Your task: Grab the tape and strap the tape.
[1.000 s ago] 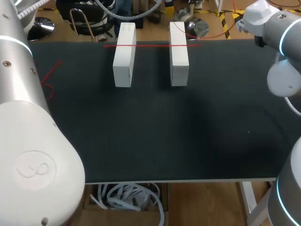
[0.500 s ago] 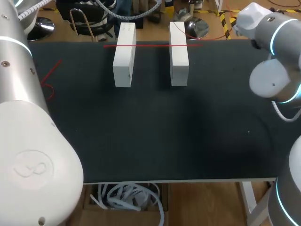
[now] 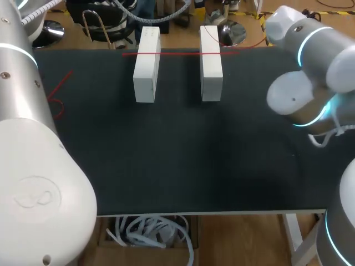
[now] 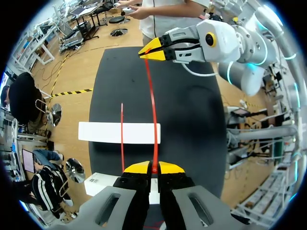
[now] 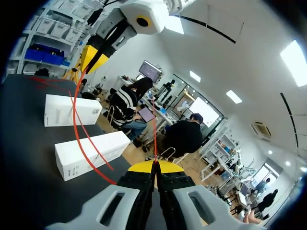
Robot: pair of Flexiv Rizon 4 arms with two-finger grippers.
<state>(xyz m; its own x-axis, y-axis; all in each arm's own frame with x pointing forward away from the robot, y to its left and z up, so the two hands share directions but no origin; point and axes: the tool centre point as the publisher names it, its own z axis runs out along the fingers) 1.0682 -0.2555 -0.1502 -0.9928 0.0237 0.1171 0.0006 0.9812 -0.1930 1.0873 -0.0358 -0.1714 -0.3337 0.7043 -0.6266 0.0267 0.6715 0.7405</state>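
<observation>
Tape (image 3: 177,54), thin red ribbon, spans two white rectangular blocks (image 3: 145,72), another length pinched by my left gripper (image 4: 153,168) and right gripper (image 5: 154,165).

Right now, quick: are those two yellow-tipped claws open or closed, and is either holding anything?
Left gripper: closed, holding the red tape.
Right gripper: closed, holding the same red tape.

We see a dark counter (image 3: 177,166) bearing two long white boxes lying side by side near its far edge, the left box (image 3: 146,65) and the right box (image 3: 211,64) apart; red tape (image 3: 60,91) trails over its left part.
</observation>
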